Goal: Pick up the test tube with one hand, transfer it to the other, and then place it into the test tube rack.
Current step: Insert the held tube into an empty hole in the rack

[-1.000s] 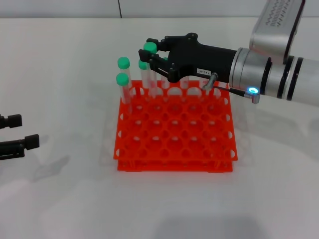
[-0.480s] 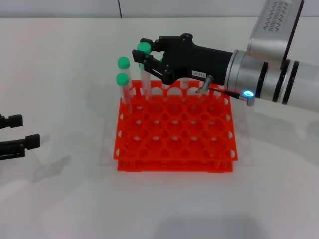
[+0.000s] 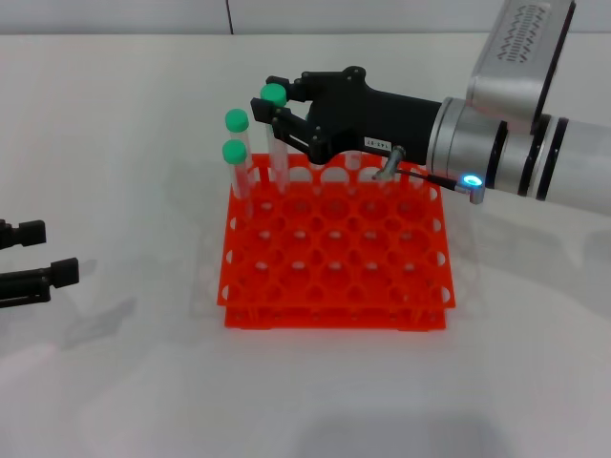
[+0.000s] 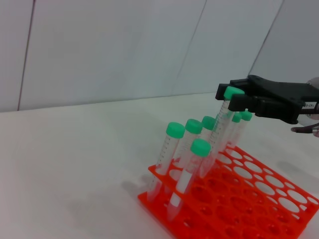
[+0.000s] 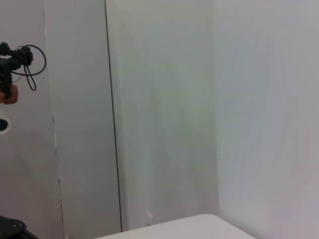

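Note:
My right gripper (image 3: 271, 101), the black one with a small white label, is shut on the test tube (image 3: 278, 143) just under its green cap. The tube leans over the back left part of the orange-red test tube rack (image 3: 334, 320), and its lower end reaches down to the top tier of holes. In the left wrist view the right gripper (image 4: 231, 98) grips the same test tube (image 4: 217, 130) above the rack (image 4: 279, 226). At the table's left edge my left gripper (image 3: 33, 256) rests open and holds nothing.
Several other green-capped tubes stand in the rack's back left holes, two of them (image 3: 236, 153) just left of the held tube. White table surrounds the rack. The right wrist view shows mostly a pale wall.
My right gripper has shifted a little to the left with the tube, toward the rack's back left corner. The left gripper has not moved.

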You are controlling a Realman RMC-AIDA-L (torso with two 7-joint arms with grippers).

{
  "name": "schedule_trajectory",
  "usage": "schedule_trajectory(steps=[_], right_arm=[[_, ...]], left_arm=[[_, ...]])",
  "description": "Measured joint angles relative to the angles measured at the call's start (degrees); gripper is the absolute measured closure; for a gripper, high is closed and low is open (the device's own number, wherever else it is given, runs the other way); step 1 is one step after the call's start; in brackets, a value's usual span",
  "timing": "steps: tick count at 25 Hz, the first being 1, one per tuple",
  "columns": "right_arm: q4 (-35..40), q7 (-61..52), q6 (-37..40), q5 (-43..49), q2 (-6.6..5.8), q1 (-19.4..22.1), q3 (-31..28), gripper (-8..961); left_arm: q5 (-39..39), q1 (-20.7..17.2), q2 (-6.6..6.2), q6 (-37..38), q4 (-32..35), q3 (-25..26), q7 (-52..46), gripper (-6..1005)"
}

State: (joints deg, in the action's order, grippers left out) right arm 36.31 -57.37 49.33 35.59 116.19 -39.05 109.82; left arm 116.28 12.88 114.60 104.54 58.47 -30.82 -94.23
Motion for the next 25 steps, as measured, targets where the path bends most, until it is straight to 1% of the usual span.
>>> schedule_trajectory(steps=[14, 25], right_arm=[[-0.9, 0.6, -0.6, -1.0, 0.00, -0.5, 1.6, 688], [-0.7, 0.6, -0.5, -2.0, 0.00, 0.1, 2.4, 688]], left_arm=[[0.0, 0.0, 0.00, 0.0, -0.1, 0.0, 0.0, 112], [0.0, 0.0, 0.00, 0.0, -0.1, 0.0, 0.0, 111]])
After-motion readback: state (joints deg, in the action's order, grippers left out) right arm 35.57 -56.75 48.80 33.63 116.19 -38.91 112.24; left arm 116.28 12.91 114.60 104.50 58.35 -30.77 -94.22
